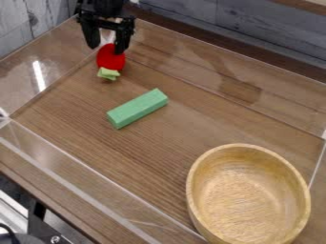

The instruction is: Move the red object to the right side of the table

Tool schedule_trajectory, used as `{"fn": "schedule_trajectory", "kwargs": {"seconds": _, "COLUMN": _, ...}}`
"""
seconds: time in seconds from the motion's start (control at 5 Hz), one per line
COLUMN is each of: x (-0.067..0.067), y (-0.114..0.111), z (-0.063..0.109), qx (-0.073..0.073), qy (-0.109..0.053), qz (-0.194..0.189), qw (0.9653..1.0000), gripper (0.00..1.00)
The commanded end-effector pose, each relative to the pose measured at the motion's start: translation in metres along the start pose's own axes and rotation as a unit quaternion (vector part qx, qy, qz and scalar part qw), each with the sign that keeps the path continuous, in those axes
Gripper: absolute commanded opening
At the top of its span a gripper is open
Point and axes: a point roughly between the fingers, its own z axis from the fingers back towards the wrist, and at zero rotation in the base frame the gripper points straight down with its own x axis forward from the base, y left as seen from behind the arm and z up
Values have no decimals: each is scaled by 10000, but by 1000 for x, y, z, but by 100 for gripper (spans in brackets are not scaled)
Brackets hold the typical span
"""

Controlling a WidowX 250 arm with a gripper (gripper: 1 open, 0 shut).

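Where the brown wood-grain table [216,91] fills most of the frame, hemmed in by low clear acrylic walls [71,181], the biggest thing on it is the round wooden bowl [250,197] down in the lower right corner. Left of centre a flat green block [136,108] lies slantwise on the boards, well apart from the bowl. Up in the upper left corner the black gripper [107,41] points down with its jaws spread wide, clasping nothing, one finger on either side above the red object [111,61]. That little red fruit sits on the table just below the fingertips, its pale green leafy end toward the bottom of the frame, near the green block but not touching it.
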Motion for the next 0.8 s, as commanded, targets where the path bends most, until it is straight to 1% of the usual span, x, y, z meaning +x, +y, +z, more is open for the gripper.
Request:
{"fn": "schedule_trajectory", "kwargs": {"seconds": 0.0, "x": 4, "y": 7, "z": 27, "qx": 16, "qy": -298, "qz": 70, "qw": 9995, "gripper": 100}}
{"fn": "schedule_trajectory", "kwargs": {"seconds": 0.6, "x": 3, "y": 7, "z": 39, "qx": -114, "qy": -337, "qz": 83, "qw": 9993, "gripper": 100}}
